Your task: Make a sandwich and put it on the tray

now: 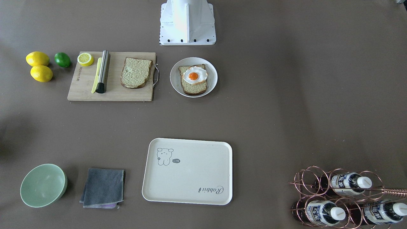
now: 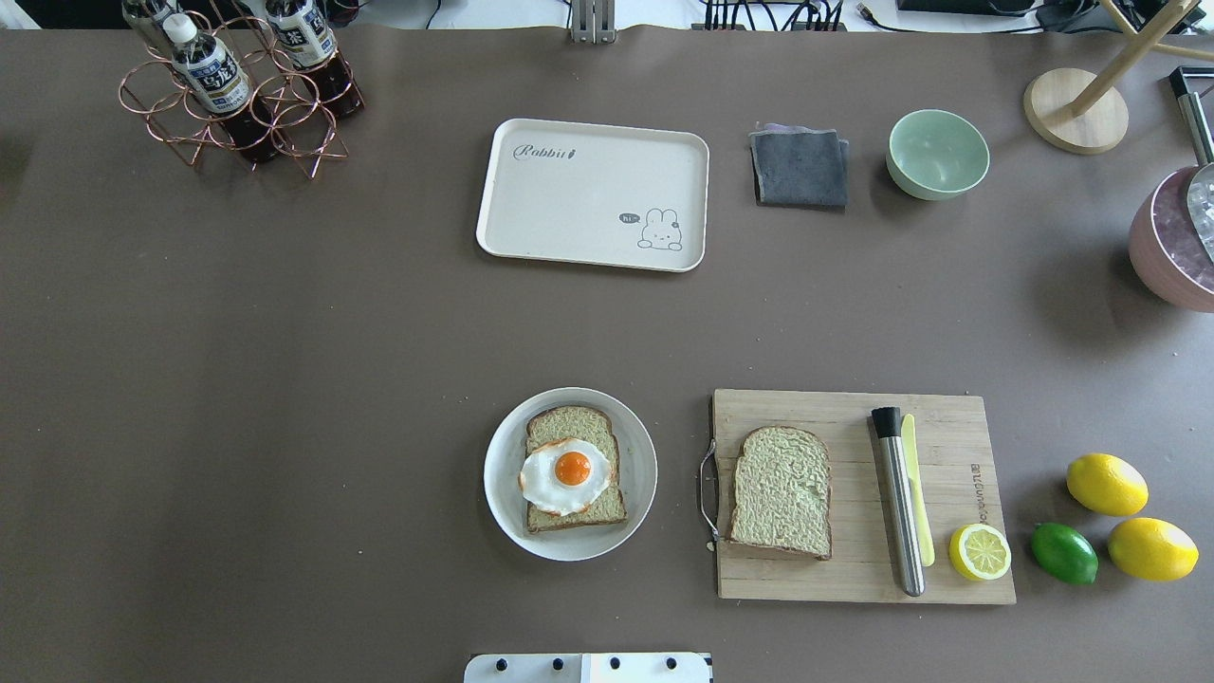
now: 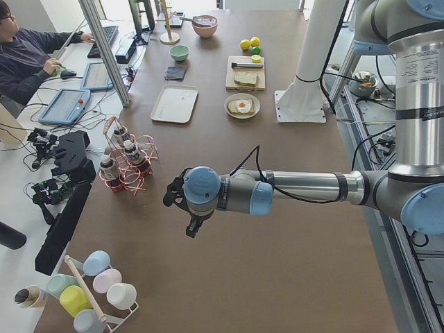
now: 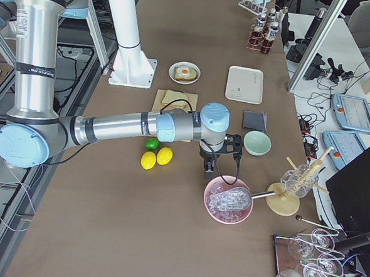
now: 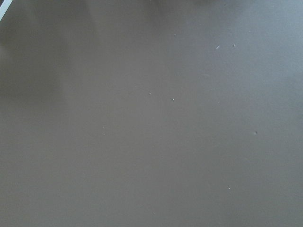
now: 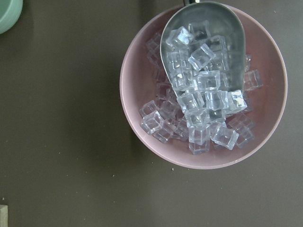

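One toast slice (image 2: 575, 425) lies on a round white plate (image 2: 498, 474) with the fried egg (image 2: 567, 474) on top. The second toast slice (image 2: 781, 490) lies on the wooden cutting board (image 2: 854, 560). The cream tray (image 2: 569, 199) is bare at the far middle of the table. My left gripper (image 3: 191, 225) hangs over bare table far to the left of these. My right gripper (image 4: 209, 171) hangs by a pink ice bowl (image 4: 228, 201) far to the right. I cannot tell whether either is open or shut.
On the board lie a steel cylinder (image 2: 896, 498), a yellow knife (image 2: 916, 493) and a lemon half (image 2: 980, 551). Lemons (image 2: 1106, 484) and a lime (image 2: 1064, 553) lie to its right. A grey cloth (image 2: 800, 169), green bowl (image 2: 937, 154) and bottle rack (image 2: 237, 90) stand at the far side.
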Controlling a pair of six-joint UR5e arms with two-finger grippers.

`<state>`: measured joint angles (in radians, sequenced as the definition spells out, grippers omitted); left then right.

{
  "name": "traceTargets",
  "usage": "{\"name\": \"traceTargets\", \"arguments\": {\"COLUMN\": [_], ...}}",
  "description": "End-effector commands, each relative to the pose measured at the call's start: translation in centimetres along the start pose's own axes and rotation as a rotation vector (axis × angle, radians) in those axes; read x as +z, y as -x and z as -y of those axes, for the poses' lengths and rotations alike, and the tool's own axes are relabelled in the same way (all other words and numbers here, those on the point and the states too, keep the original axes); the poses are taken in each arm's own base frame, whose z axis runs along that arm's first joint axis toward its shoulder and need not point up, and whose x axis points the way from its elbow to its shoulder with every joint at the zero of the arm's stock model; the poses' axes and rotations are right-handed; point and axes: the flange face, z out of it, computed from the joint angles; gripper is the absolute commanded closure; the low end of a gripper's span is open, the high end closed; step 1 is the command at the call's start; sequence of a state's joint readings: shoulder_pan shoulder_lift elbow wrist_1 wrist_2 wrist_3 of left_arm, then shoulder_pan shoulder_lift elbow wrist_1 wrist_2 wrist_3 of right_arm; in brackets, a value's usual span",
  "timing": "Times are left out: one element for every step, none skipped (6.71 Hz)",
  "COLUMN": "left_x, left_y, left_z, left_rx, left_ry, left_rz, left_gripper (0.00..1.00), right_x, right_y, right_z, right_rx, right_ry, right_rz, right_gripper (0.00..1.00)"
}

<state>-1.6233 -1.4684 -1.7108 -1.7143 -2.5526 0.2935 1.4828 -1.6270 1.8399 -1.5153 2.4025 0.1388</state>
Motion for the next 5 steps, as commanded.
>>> {"name": "traceTargets", "arguments": {"left_x": [-1.7,-0.9,-0.1,0.5,0.7], "left_y": [-2.4,-4.1,-6.3,-9.6,-12.7], "left_z": [4.2,5.9,7.8,9.2,10.0], "left_rx": [0.070,0.082,0.042,-0.016,-0.124], "left_ry": [-0.096,-0.090,-0.083,-0.086,-0.087], "left_rz": [0.015,-0.001,-0.014,-0.034,-0.034], "left_gripper": [0.02,0.02,0.02,0.02,0.02], "right_x": [0.5,0.7,2.5,4.6,6.6], "right_y": [5.5,10.2,15.6,19.8,25.5], "right_z": [1.7,4.0,3.8,3.3,3.5], "right_rx": [-0.150,-0.124,-0.131,-0.088,-0.010], "right_ry": [-0.088,-0.089,-0.084,-0.099,-0.112], "right_rz": [0.078,0.114,0.148,0.177,0.192], "right_gripper": [0.00,0.01,0.01,0.00,0.00]}}
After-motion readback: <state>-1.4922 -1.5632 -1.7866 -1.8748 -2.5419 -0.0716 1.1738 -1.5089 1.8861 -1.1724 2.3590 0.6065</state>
